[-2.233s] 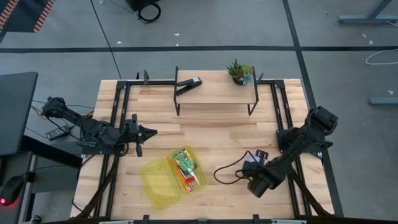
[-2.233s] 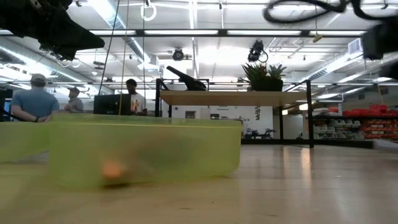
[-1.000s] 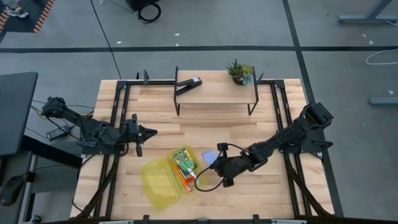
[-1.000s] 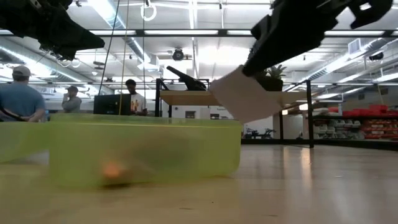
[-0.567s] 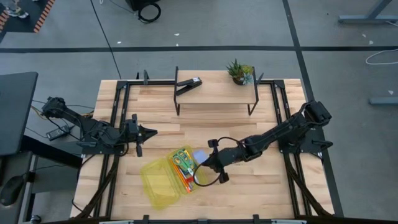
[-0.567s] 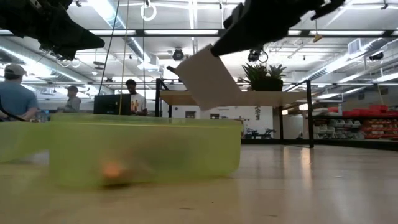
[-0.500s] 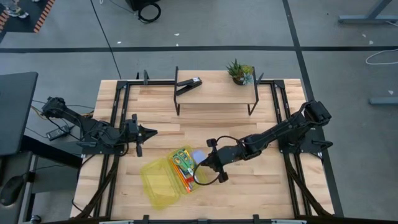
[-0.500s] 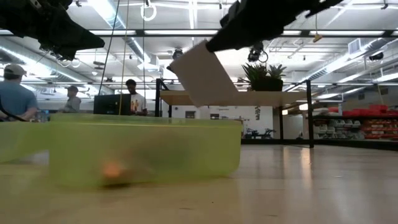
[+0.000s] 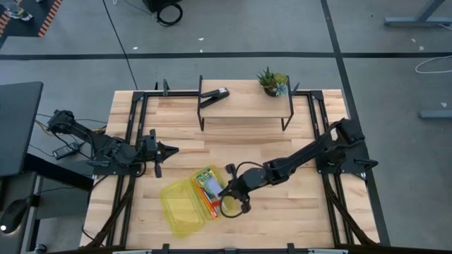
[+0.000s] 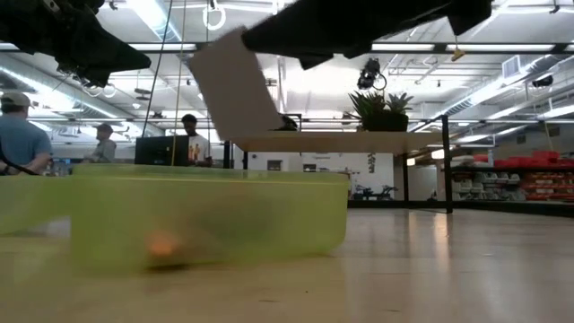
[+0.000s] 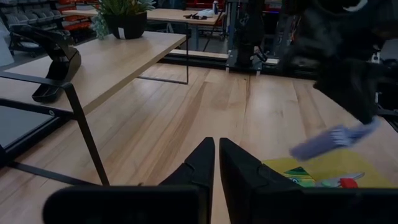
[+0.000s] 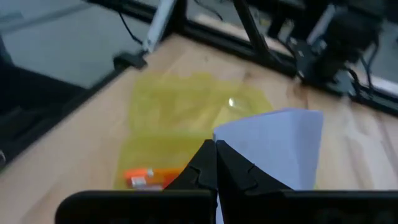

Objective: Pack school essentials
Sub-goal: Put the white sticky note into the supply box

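Observation:
The yellow-green box lies open near the table's front edge, its lid flat beside a tray that holds green-handled scissors and an orange pencil. My right gripper reaches in from the table's right and is shut on the pale blue notepad. The notepad hangs above the box. My left gripper waits shut at the table's left, touching nothing. My right gripper pinches the notepad's near edge between its two fingers. The fingers come from the table's right, slanting down. The notepad is lifted clear and tilted, sticking out past the fingertips over the box's tray.
A low wooden shelf at the table's far side carries a black stapler and a small potted plant. A black cable loop hangs by my right gripper. People stand in the room behind the table.
My right gripper has carried the notepad toward the table's left, from beside the box to above its tray, turning its wrist as it went. The notepad has risen from at or near the table top to well above it.

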You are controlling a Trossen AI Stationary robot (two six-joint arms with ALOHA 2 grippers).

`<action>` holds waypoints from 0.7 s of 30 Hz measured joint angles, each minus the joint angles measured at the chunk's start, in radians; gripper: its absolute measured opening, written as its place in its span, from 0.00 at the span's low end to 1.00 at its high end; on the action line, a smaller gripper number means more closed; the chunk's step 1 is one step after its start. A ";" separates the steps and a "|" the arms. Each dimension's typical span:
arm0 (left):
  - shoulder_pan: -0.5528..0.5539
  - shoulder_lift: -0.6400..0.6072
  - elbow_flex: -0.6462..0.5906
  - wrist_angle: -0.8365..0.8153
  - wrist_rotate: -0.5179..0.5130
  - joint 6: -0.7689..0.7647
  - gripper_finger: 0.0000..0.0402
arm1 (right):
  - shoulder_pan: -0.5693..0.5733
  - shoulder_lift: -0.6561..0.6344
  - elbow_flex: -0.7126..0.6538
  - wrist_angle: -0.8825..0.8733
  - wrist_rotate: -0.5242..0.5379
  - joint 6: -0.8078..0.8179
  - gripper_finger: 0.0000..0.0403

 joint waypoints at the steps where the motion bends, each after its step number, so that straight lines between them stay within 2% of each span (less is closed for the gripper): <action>1: 0.000 0.000 0.000 0.000 0.000 0.000 0.07 | 0.001 0.016 0.000 0.038 -0.011 0.000 0.01; 10: 0.000 0.000 0.000 0.003 0.000 -0.001 0.10 | 0.019 0.108 0.001 0.199 -0.036 0.017 0.01; 21: 0.000 0.000 0.000 0.003 0.000 -0.001 0.08 | 0.019 0.166 0.066 0.214 -0.088 -0.015 0.01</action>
